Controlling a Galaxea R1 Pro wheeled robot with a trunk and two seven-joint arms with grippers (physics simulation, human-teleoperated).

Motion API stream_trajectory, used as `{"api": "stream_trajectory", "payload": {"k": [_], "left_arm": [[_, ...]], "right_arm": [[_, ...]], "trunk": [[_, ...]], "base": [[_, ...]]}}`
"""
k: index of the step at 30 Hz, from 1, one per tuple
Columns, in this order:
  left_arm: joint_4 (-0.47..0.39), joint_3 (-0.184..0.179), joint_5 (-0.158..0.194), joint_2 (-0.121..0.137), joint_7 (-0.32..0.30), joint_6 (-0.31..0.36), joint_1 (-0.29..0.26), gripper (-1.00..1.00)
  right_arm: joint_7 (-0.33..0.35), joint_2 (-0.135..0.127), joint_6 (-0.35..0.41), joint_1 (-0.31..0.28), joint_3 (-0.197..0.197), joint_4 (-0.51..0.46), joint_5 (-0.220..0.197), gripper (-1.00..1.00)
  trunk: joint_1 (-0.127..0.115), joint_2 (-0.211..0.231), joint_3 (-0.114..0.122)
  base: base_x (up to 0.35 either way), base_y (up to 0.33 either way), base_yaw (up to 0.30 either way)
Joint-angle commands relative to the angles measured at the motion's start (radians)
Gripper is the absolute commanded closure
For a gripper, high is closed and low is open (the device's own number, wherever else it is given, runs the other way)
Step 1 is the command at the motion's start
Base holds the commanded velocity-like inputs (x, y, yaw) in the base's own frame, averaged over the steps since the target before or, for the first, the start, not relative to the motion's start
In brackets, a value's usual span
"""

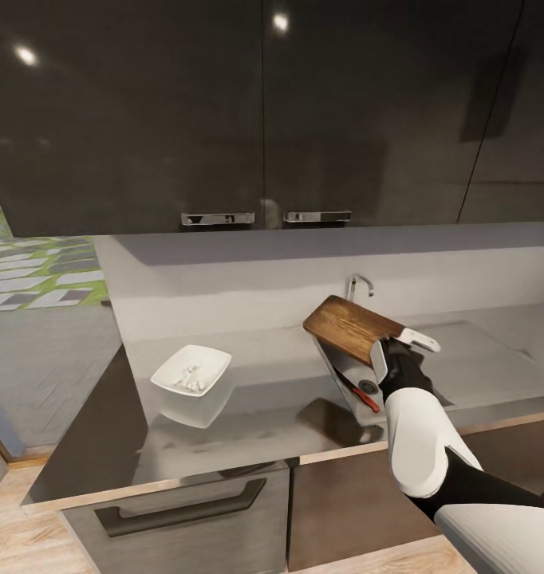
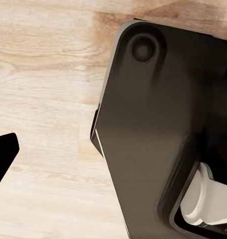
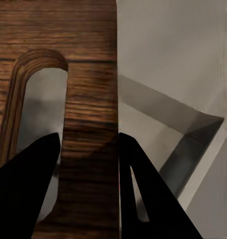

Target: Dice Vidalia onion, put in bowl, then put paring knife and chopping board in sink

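While the right gripper (image 1: 389, 356) hangs over the rectangular stainless-steel sink (image 1: 344, 375), its two dark fingers (image 3: 28, 184) are clamped on the dark brown wooden chopping board (image 1: 352, 327) at the slot-handle end, one finger showing through the slot in the right wrist view. That board is held tilted above the basin, its long axis running away from the claw toward the chrome faucet (image 1: 356, 285), far end raised. Below it in the basin lies the red-handled paring knife (image 1: 366, 397). Over on the grey glossy countertop (image 1: 264, 399), the white squarish bowl (image 1: 191, 372) holds pale pieces. My read: lowering is what remains. Whether the left gripper is apart or together, I cannot tell.
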Motion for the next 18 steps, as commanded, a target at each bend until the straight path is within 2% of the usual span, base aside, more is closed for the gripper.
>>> {"api": "stream_trajectory", "payload": {"k": [1, 8, 13, 15, 18], "left_arm": [[0.003, -0.008, 0.006, -0.001, 0.001, -0.005, -0.001, -1.00], [0.002, -0.008, 0.007, -0.002, 0.001, -0.005, -0.001, -1.00], [0.002, -0.008, 0.007, -0.002, 0.001, -0.005, -0.001, -1.00], [0.000, -0.006, 0.007, -0.005, 0.002, -0.005, -0.001, -1.00], [-0.002, -0.004, 0.016, -0.008, 0.003, -0.004, -0.001, -1.00]], "right_arm": [[-0.011, 0.001, -0.002, -0.001, -0.004, 0.002, 0.004, 1.00], [-0.061, 0.001, -0.036, 0.000, -0.009, 0.098, 0.005, 1.00], [-0.107, 0.001, -0.113, -0.001, -0.018, 0.205, 0.003, 1.00], [-0.129, 0.001, -0.139, 0.000, -0.038, 0.233, 0.002, 1.00], [-0.160, -0.020, -0.153, 0.000, -0.114, 0.247, 0.001, 1.00]], "trunk": [[0.001, -0.002, -0.002], [0.001, -0.002, -0.002], [0.001, -0.002, -0.002], [0.001, -0.002, -0.002], [0.001, -0.002, -0.002]], "base": [[0.000, 0.000, 0.000], [0.000, 0.000, 0.000], [0.000, 0.000, 0.000], [0.000, 0.000, 0.000], [0.000, 0.000, 0.000]]}}
